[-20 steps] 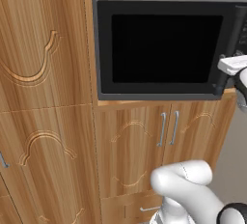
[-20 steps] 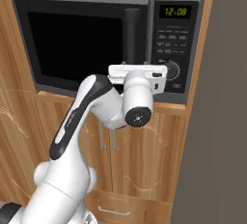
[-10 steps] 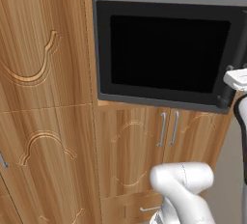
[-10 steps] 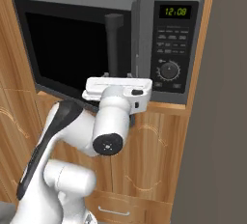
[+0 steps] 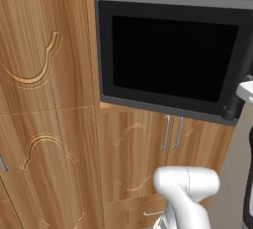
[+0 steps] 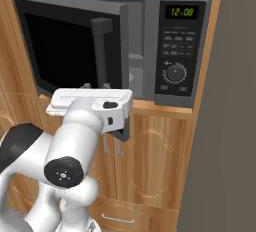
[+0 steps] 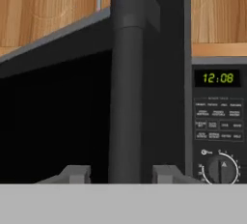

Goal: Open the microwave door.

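Dark grey microwave door (image 6: 75,46) is rigid and hinged, swings freely; best hold is the vertical bar handle (image 7: 126,97), low down. Tool (image 7: 120,174) straddles that bar directly ahead, fingers (image 7: 75,174) on either side, not clamped on it. Versus 0.5 s ago, the door stands further ajar from the microwave (image 6: 177,46), whose control panel is to the tool's right.

The dark grey microwave door with black glass window (image 6: 75,46) stands ajar, leaving a narrow gap beside the dark grey button panel (image 6: 181,51). Its vertical dark grey bar handle (image 7: 126,83) blocks the space between the gripper (image 7: 120,174) fingertips.
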Motion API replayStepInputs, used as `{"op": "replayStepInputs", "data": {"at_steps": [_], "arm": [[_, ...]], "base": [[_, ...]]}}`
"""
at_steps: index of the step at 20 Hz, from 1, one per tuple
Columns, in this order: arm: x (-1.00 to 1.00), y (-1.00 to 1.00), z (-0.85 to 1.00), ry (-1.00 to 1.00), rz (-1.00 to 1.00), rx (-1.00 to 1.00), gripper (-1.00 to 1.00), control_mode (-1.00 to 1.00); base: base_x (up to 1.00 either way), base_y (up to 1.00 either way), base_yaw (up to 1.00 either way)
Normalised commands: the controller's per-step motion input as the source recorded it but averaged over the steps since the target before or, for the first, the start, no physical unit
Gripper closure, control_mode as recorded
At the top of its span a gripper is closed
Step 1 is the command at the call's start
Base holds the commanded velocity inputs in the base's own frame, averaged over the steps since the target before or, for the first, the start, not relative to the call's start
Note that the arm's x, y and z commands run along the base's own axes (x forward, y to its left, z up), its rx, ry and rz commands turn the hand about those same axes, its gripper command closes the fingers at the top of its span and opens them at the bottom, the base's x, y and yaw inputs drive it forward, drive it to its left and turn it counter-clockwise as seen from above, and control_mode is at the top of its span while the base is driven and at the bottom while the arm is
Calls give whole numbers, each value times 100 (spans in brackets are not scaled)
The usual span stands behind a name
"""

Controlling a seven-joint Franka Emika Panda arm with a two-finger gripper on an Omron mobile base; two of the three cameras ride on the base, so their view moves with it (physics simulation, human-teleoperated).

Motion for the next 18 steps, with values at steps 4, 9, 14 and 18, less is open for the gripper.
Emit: {"op": "replayStepInputs", "data": {"at_steps": [4, 9, 14, 18], "arm": [[-81, 8, 4, 1, -4, -1, -100, -100], [-7, -96, 9, 20, 6, 22, -100, -100], [10, -24, -3, 30, 2, 34, -100, -100], [2, 4, -27, 1, -12, 43, -100, -100]], "base": [[0, 0, 0], [0, 0, 0], [0, 0, 0], [0, 0, 0]]}}
